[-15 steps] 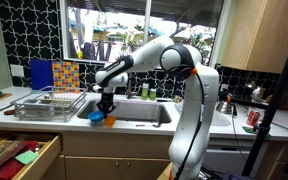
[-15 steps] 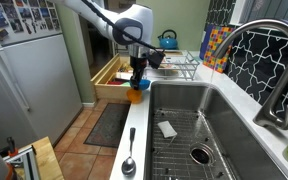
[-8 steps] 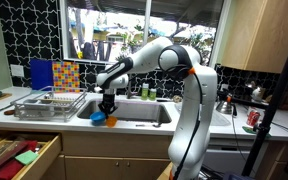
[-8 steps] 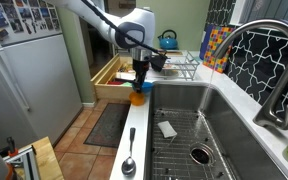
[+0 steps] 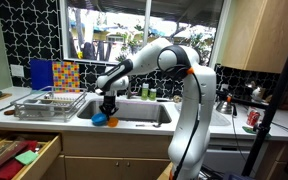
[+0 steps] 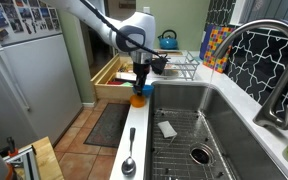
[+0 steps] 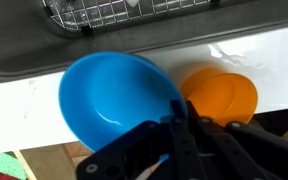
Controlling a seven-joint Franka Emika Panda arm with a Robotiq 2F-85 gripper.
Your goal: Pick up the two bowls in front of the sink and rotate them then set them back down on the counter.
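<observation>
In an exterior view, shows the gripper [image 5: 108,108] reaching down to the counter [image 5: 134,127] strip in front of the sink [image 5: 144,112], with the blue bowl [image 5: 98,118] directly under it and the orange bowl [image 5: 111,122] touching it on the right. In an exterior view looking along the counter [image 6: 133,135], places the gripper [image 6: 139,88] just behind the orange bowl [image 6: 136,98], beside the sink [image 6: 194,120], and hides most of the blue one behind the fingers. In the wrist view, sets the blue bowl [image 7: 114,95] and the orange bowl [image 7: 222,95] side by side, rims meeting, the blue one tilted in the grip over the pale counter [image 7: 259,55] next to the sink edge [image 7: 14,55]. Shows the gripper [image 7: 177,118] narrow, fingers drawn together at the blue rim on the side facing the orange bowl, seemingly pinching that rim. Judging from this, puts the blue bowl in hand as the one to set down, and calls for opening the fingers before a straight rise so the neighbour is not dragged along.
</observation>
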